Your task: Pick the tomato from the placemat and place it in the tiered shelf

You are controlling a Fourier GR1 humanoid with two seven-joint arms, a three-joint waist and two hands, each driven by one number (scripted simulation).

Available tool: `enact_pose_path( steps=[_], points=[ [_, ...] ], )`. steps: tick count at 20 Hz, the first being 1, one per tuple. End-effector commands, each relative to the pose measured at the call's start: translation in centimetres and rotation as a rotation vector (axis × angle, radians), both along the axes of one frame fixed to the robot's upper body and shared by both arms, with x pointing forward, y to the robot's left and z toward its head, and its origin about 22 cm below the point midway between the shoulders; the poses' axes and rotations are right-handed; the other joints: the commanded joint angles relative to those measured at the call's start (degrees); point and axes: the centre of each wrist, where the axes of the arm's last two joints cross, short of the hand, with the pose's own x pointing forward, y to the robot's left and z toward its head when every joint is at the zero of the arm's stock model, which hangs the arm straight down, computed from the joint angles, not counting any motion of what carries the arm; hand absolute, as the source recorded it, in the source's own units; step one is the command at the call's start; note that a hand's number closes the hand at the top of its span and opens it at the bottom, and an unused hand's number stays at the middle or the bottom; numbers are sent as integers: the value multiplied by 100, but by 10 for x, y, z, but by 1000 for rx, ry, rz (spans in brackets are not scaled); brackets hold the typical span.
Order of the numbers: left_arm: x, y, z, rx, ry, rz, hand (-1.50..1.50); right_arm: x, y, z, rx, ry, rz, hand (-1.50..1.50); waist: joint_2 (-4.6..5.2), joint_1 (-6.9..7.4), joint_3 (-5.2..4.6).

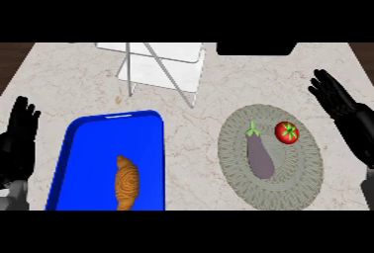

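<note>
1. Left robot hand [18, 141] sits at the far left edge of the view, fingers straight and pointing up, holding nothing. A bit of grey forearm shows below it.
2. Right robot hand [349, 118] is at the far right edge, fingers stretched out and angled up-left, also holding nothing.

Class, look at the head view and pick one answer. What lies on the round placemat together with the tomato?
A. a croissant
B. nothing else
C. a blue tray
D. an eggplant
D: the purple eggplant lies on the grey placemat just left of the tomato, while the croissant lies on the blue tray further left on the counter.
</note>
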Motion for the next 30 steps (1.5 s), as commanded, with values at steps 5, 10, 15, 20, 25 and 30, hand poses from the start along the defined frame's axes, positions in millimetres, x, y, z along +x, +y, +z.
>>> enact_pose_path(
  steps=[5, 10, 15, 20, 25, 30],
  points=[
    [-21, -32, -34, 66, 211, -275, 0, -8, -100, 14, -257, 40, -513, -150, -10, -343, -36],
    [-26, -57, -52, 45, 315, -435, 0, -26, -132, -48, -213, 196, -839, 150, -3, -211, -16],
    [-16, -63, -43, 43, 306, -464, 0, -17, -131, -72, -67, 88, -547, -150, -56, -47, -21],
    [-12, -68, -56, 45, 322, -461, 0, 9, -99, -28, -171, 112, -370, -150, -71, -66, -34],
    [-9, -70, -56, 47, 322, -470, 0, 16, -61, 8, -386, 310, -252, -150, -77, -53, -50],
    [-11, -83, -57, 51, 325, -474, 0, 20, -59, 46, -891, 342, -352, -150, -65, 63, -62]
  ],
)
